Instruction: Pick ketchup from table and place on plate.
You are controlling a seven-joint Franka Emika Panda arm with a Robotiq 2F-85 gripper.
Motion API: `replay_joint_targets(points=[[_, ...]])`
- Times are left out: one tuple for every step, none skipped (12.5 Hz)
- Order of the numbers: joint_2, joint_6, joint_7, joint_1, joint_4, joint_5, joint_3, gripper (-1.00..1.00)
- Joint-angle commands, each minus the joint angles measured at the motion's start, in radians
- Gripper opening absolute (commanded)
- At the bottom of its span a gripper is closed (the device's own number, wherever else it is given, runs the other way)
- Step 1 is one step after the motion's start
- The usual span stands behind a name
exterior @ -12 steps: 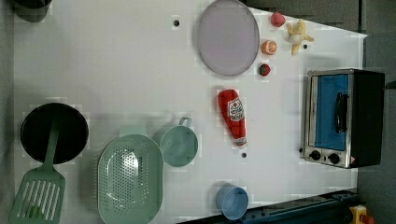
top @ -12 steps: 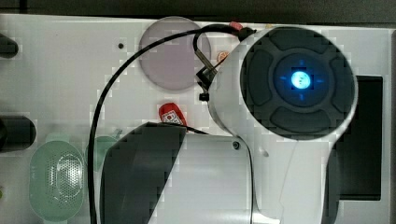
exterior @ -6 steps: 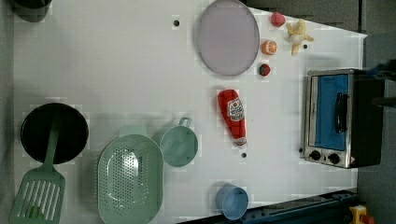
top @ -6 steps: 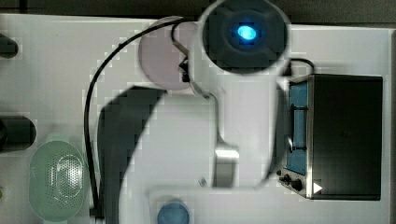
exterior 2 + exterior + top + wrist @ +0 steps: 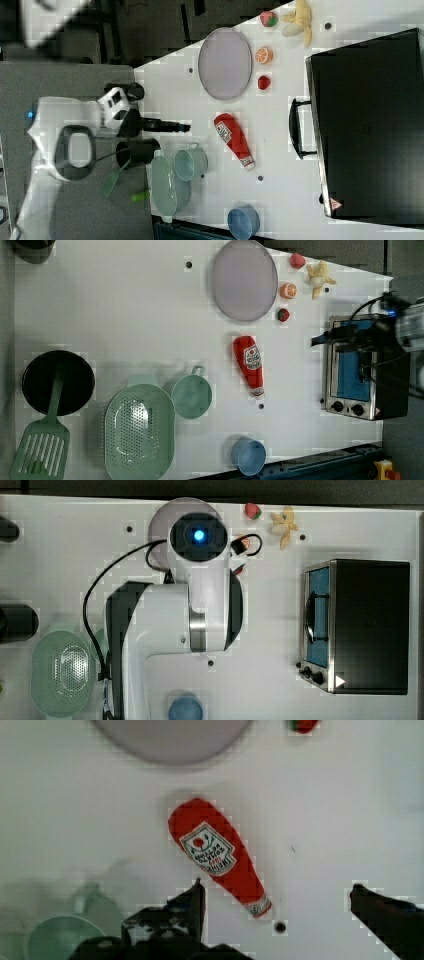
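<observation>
End effector: fingers spread wide, empty, ketchup cap between them in the wrist view.
Ketchup: lying on the desk below the plate; arm covers it in the top view.
Plate edge: cut off in the wrist view.

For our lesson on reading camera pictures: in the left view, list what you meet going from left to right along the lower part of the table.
Green spatula → green colander → green cup → blue cup → toaster oven at the left view's right edge.
</observation>
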Motion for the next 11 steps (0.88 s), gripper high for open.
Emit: replay_joint_targets(points=[[-0.017,0.128,-0.266,0.011,-0.086,-0.011,0.013,1.00],[-0.011,0.180,-0.299,0.016,-0.125,-0.011,0.013,1.00],[-0.001,0.228,-0.324,0.021,-0.157,-0.011,0.014,1.00],[0.012,0.267,-0.353,0.027,-0.183,-0.011,0.015,1.00],[0.027,0.299,-0.377,0.033,-0.203,-0.011,0.015,1.00],[0.045,0.325,-0.386,0.038,-0.219,-0.011,0.016,1.00],[0.065,0.343,-0.386,0.041,-0.231,-0.011,0.016,1.00],[0.087,0.355,-0.386,0.043,-0.239,-0.011,0.016,1.00],[0.109,0.365,-0.387,0.043,-0.245,-0.011,0.016,1.00],[0.134,0.367,-0.386,0.043,-0.246,-0.011,0.016,1.00],[0.159,0.370,-0.386,0.043,-0.245,-0.011,0.015,1.00]])
